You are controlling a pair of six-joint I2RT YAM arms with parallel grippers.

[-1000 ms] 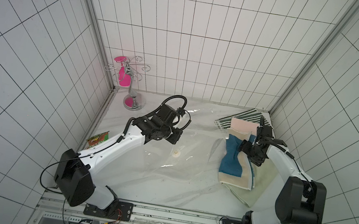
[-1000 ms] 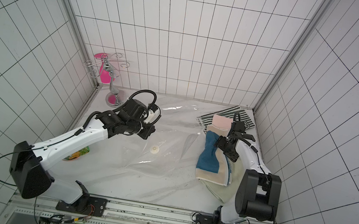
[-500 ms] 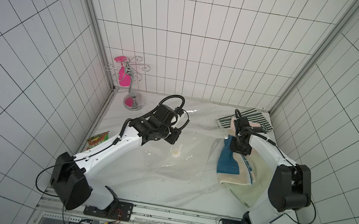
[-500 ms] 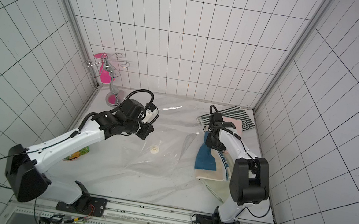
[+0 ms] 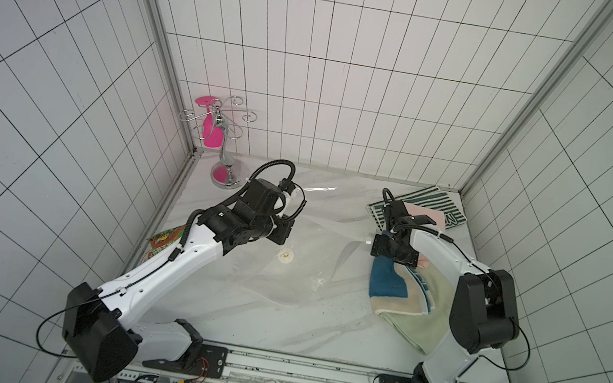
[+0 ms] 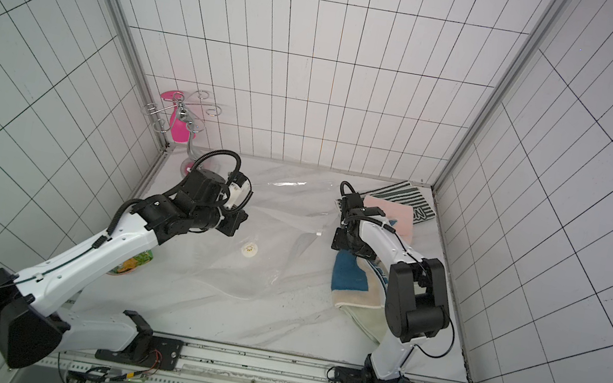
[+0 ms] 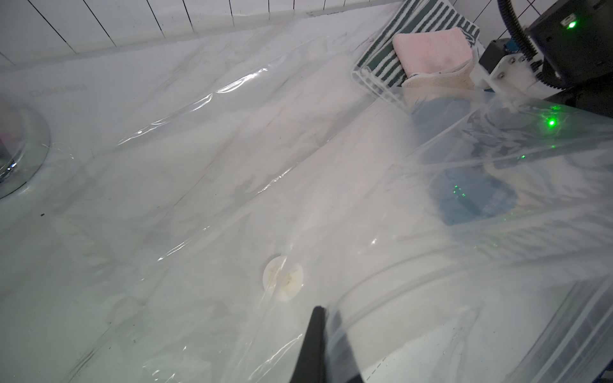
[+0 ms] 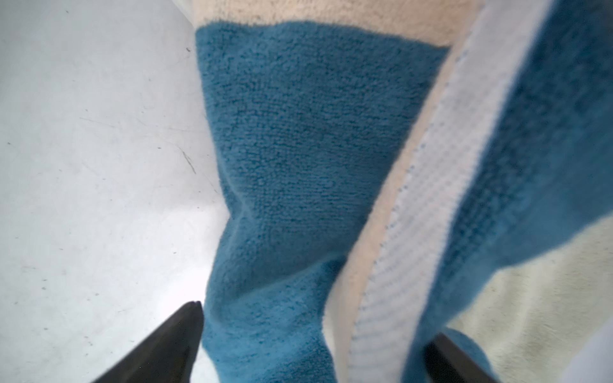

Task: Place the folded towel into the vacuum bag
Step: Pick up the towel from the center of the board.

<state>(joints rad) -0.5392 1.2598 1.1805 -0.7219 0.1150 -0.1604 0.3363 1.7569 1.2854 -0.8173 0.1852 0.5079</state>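
2 end effectors, left [image 7: 328, 348] pinching vacuum bag [image 7: 232, 149], right [image 8: 315, 345] wide astride towel [image 8: 298, 132]

The towel [image 5: 386, 286] is folded, with blue, cream and pale green parts. It lies on the right side of the tabletop [image 5: 314, 337], a bit bunched at its far end. The bag [image 5: 321, 245] is big, clear, shiny and wrinkly. It is spread over the middle, beside the towel, with 1 side lifted. Its round white valve [image 5: 285, 256] faces up.
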